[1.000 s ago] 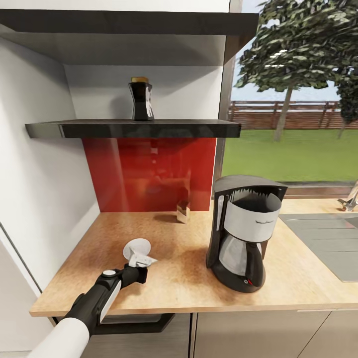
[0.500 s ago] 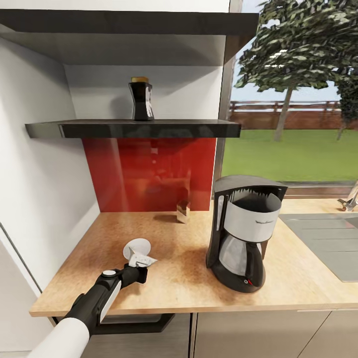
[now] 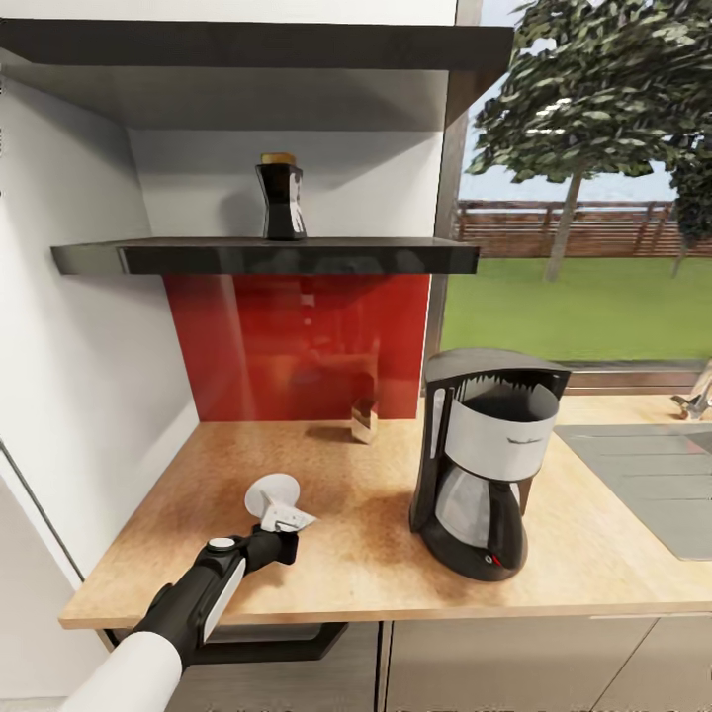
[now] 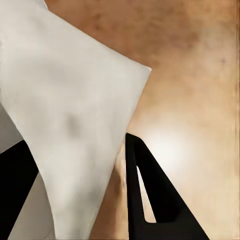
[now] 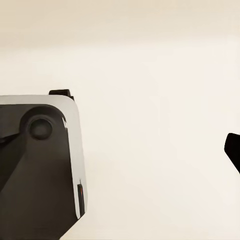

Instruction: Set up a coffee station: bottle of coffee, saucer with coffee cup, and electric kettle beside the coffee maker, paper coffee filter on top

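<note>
Slightly withdrawn, left pincer point(image 3: 282, 522) apparently clamps paper filter point(image 4: 70, 125), wrist view closer

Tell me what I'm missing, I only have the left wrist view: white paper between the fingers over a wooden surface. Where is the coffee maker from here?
Observer: The head view puts the coffee maker on the countertop, off to the right of your left hand, with bare wood between them.
Operator: Is its top open for the filter?
Observer: Its basket looks open from above, under a raised black lid.
Operator: And the coffee bottle?
Observer: The bottle of coffee stands upright on the dark shelf above the red backsplash.
Operator: Anything else on the counter?
Observer: A small box sits against the backsplash.
</note>
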Robot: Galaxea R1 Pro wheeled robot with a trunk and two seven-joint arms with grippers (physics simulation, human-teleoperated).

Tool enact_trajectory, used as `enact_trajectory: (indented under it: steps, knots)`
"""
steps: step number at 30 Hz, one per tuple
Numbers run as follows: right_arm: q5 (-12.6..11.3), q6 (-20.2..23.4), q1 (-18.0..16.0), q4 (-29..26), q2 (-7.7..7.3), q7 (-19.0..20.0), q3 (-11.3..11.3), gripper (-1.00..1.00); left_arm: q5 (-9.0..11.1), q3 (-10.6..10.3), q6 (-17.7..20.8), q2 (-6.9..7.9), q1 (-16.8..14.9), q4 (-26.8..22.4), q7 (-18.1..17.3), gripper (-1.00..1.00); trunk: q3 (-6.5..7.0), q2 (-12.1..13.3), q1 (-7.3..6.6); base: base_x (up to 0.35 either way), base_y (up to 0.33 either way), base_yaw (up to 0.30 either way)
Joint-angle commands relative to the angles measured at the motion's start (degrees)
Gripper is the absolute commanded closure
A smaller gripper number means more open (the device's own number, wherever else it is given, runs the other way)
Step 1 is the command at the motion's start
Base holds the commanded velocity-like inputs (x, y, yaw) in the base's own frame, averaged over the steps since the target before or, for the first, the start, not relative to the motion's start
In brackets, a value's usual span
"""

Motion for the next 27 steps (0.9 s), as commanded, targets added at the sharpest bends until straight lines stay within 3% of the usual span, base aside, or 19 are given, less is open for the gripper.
enact_trajectory:
  steps: [1,8,15,18,27]
  knots:
    - [0.0,-0.2,0.0,0.0,0.04,0.1,-0.3,-1.00,-0.4,-0.1,0.4,-0.27,-0.1,1.1,-0.2,1.00,-0.14,-0.1,0.03,-0.148,-0.054,0.000]
    - [0.1,-0.1,0.0,-0.2,0.57,0.1,-0.2,-1.00,-0.8,-0.2,1.3,-1.89,-0.6,-0.2,-0.1,1.00,-0.14,-0.1,0.03,-0.260,-0.107,0.000]
    - [-0.1,-0.1,0.0,-1.3,0.72,0.2,-0.3,-1.00,-0.8,-1.1,2.4,-1.94,-0.9,-0.6,-0.3,1.00,-0.14,-0.1,0.03,-0.306,-0.100,0.000]
    - [-0.1,-0.2,0.0,-1.9,0.78,0.2,-0.3,-1.00,-0.8,-1.4,5.7,-1.48,-0.9,-3.6,-0.3,1.00,-0.14,-0.1,0.03,-0.310,-0.086,0.000]
    - [-0.3,-0.1,0.0,-2.0,0.82,0.2,-0.5,-1.00,-0.8,-1.4,8.8,-1.35,-2.3,-6.2,-0.3,1.00,-0.14,-0.1,0.03,-0.266,-0.037,0.000]
